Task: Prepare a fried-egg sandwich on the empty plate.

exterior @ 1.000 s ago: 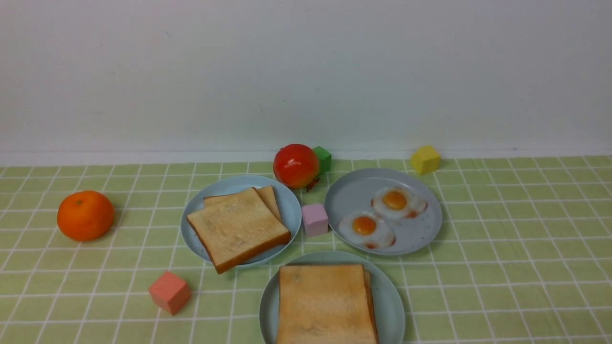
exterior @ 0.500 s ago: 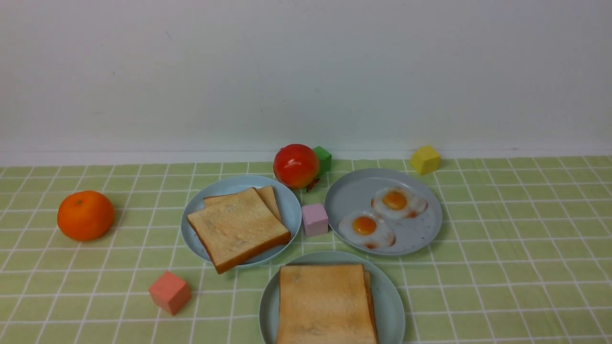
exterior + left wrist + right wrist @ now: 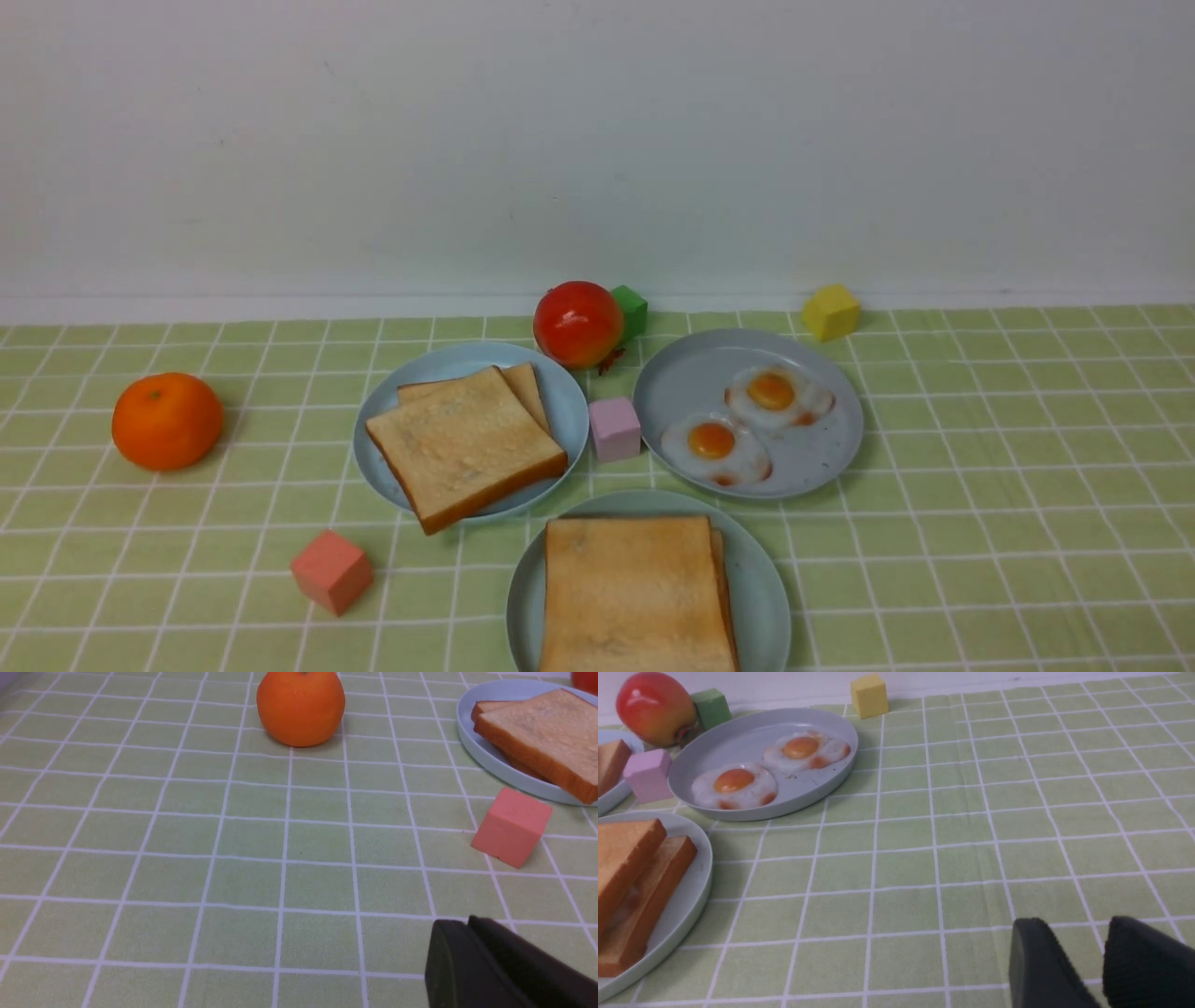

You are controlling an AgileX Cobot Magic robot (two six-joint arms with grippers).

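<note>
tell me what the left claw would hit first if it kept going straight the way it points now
Probably the pink cube: it sits ahead of the shut left claw over bare cloth, with the toast plate behind it. Depth is hard to judge, so it might pass beside it.

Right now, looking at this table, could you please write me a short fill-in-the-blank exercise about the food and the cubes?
1. The grey plate holds ____ fried eggs.
2. The cube between the two far plates is ____ in colour.
3. The sandwich lies on the plate that is ____ to the robot.
4. The green cube stands right behind the ____.

Missing words: two; pink; nearest; red fruit
</note>
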